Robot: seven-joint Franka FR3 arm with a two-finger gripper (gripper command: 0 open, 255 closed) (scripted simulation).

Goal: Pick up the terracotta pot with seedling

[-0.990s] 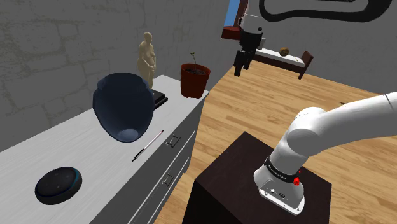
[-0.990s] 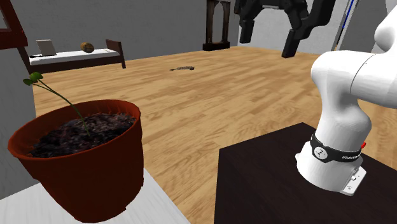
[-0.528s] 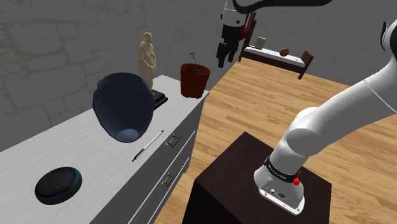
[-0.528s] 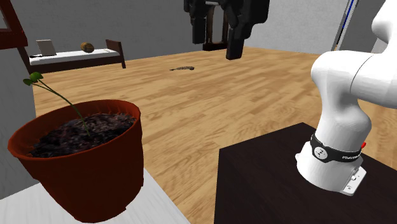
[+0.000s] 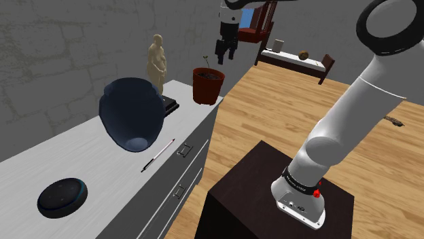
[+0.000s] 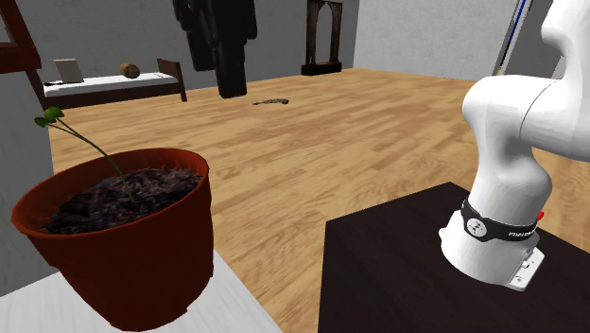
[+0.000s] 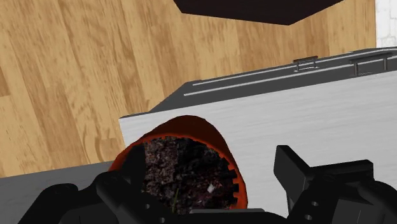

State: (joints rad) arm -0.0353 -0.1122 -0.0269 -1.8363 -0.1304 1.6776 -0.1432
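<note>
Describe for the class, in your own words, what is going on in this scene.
A white robot arm hangs its black gripper, fingers open, above a reddish-brown pot with a seedling. The pot stands at the end of a grey cabinet top, and nothing touches it. The pick-up itself has not yet begun.

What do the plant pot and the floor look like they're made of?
The pot looks like unglazed clay: matte reddish-brown, no shine, though painted plastic would look alike. The floor looks like wood: tan planks with grain lines and seams.
</note>
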